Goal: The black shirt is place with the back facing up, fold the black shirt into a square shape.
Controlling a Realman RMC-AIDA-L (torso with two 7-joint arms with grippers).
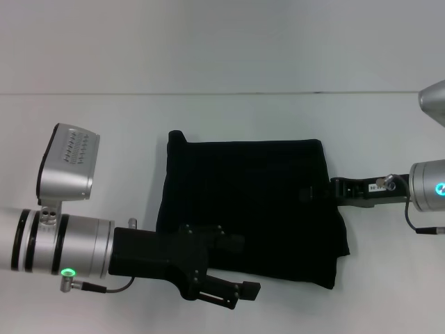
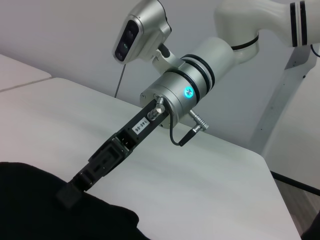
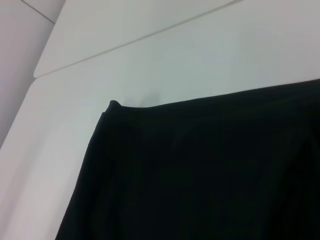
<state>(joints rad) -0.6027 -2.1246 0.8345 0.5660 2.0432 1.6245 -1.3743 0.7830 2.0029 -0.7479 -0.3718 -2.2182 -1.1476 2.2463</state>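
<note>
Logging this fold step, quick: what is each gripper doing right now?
Left gripper: open, empty, near edge of black shirt.
Right gripper: at the shirt's right edge; grip cannot be told.

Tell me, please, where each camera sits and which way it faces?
Head: above, looking down at the plain black fabric shirt on the white table; left hand and right hand show.
Left wrist: faces across the shirt to the right hand.
Right wrist: close over the shirt; no hand shows.
All views share the shirt.
</note>
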